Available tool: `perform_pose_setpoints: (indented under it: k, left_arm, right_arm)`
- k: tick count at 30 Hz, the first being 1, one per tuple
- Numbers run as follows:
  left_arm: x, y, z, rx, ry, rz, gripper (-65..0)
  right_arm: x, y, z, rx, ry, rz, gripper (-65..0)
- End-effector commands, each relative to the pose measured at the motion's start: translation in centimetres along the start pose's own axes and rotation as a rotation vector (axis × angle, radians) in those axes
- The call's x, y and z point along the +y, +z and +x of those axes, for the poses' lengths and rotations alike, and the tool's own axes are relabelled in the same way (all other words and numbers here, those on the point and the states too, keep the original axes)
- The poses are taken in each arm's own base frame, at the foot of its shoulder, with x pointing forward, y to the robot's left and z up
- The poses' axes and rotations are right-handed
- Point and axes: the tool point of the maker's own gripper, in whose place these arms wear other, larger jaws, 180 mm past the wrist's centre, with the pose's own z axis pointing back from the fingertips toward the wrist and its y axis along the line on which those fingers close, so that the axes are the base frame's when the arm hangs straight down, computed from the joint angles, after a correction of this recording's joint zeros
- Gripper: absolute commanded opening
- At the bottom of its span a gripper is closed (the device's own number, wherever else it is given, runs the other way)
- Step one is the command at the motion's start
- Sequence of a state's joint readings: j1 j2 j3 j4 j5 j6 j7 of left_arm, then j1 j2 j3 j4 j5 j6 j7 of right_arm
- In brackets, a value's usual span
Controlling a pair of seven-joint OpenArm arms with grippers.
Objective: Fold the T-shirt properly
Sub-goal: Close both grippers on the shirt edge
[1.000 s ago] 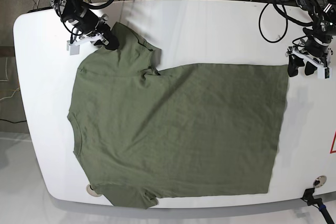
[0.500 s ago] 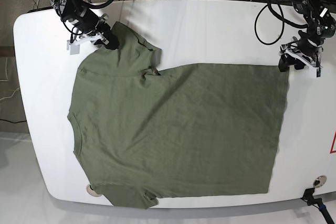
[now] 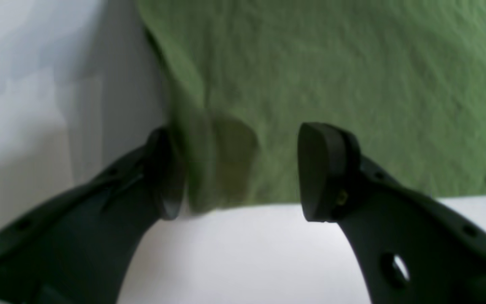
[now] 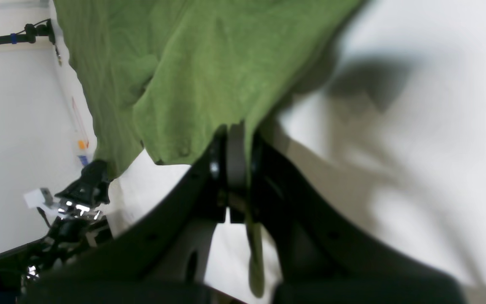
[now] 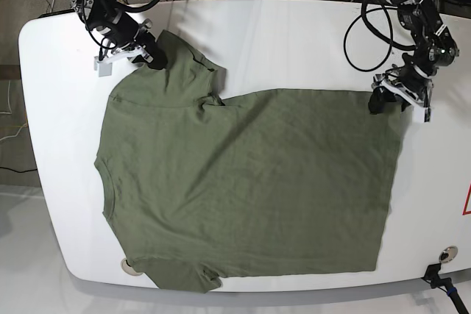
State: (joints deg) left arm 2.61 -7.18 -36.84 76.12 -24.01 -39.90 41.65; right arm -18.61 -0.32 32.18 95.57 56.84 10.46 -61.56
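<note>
The olive-green T-shirt (image 5: 250, 182) lies spread flat across the white table (image 5: 294, 42), neckline toward the left in the base view. My right gripper (image 5: 153, 56) is at the far-left sleeve, shut on a fold of the fabric (image 4: 184, 63), which the right wrist view (image 4: 234, 160) shows pinched between its jaws. My left gripper (image 5: 385, 102) stands open at the far-right corner of the hem. In the left wrist view (image 3: 243, 177) the hem edge (image 3: 331, 63) lies between the spread fingers, with one fingertip (image 3: 167, 173) at the shirt's side edge.
Black cables (image 5: 368, 27) loop over the table's far edge behind both arms. A red sticker (image 5: 467, 204) marks the right edge, round fittings (image 5: 131, 266) (image 5: 447, 254) sit near the front edge, and a black clamp (image 5: 441, 281) is at the front-right corner.
My left gripper has moved left in the base view, from bare table beside the hem to over the hem's far corner, still open. The right gripper has kept its grip and place.
</note>
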Motion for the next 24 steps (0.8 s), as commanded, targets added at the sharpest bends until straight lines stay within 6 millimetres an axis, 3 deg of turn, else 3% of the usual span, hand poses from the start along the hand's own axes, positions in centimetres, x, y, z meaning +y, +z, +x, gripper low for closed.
perform_pose_setpoints:
  k: [1, 8, 10, 16, 24]
  left_arm:
    - [-0.2, -0.2, 0.9, -0.008, -0.011, -0.002, -27.2]
    - [-0.4, -0.5, 1.6, -0.021, -0.016, -0.008, -27.5]
    - [-0.4, -0.5, 2.0, -0.032, -0.015, -0.007, -31.3]
    - [-0.5, -0.5, 2.2, -0.041, -0.015, -0.009, -64.6]
    - [-0.5, -0.4, 2.3, -0.041, -0.02, -0.009, -65.0]
  right_arm:
    - [0.7, 0.3, 0.8, -0.023, 0.016, 0.022, -65.0]
    - [0.6, 0.3, 0.8, -0.024, 0.015, 0.02, -65.0]
    - [0.6, 0.3, 0.8, -0.024, 0.015, 0.02, -65.0]
    - [0.6, 0.3, 0.8, -0.022, 0.016, 0.021, -65.0]
    - [0.8, 0.3, 0.9, -0.025, 0.02, 0.023, -65.0]
